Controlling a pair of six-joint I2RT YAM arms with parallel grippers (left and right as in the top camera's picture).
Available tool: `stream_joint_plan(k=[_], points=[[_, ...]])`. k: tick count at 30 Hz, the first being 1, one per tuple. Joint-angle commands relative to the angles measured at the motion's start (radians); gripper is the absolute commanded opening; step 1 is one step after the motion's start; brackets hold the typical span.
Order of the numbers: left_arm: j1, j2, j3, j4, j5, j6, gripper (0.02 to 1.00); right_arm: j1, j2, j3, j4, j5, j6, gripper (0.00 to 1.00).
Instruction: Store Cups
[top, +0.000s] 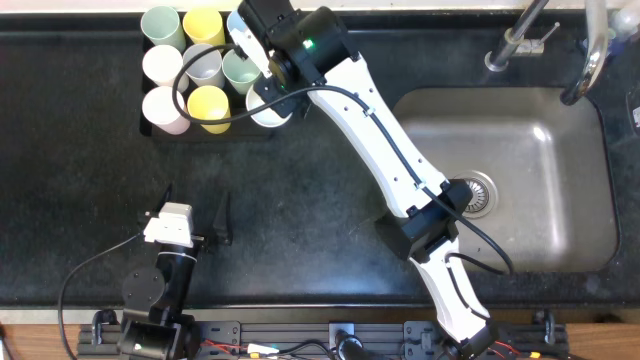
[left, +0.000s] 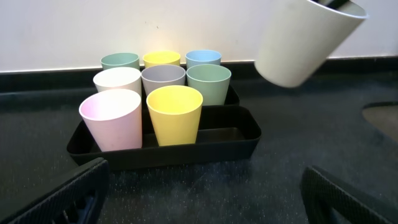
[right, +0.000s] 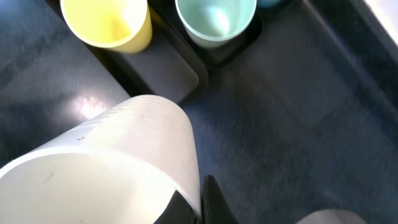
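A black tray (top: 232, 133) at the counter's back left holds several upright cups, among them a pink cup (left: 111, 118), a yellow cup (left: 175, 112) and a green cup (left: 208, 81). The tray's front right slot (left: 224, 134) is bare. My right gripper (top: 264, 88) is shut on the rim of a white cup (top: 268, 112), which hangs tilted in the air (left: 305, 37) just beyond that corner of the tray. From the right wrist the white cup (right: 112, 168) shows near the bare slot (right: 165, 68). My left gripper (top: 190, 215) rests open near the front, facing the tray.
A steel sink (top: 560, 240) with a faucet (top: 515, 40) takes up the right side. The right arm (top: 380, 140) stretches diagonally across the dark counter (top: 80, 180) from the front right to the tray. A wall runs behind the tray.
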Motion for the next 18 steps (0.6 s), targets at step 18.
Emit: stream_joint_plan(k=[18], points=[[-0.007, -0.009, -0.003, -0.001, -0.005, 0.021, 0.998, 0.014, 0.170, 0.037, 0.173, -0.032, -0.007, 0.042]])
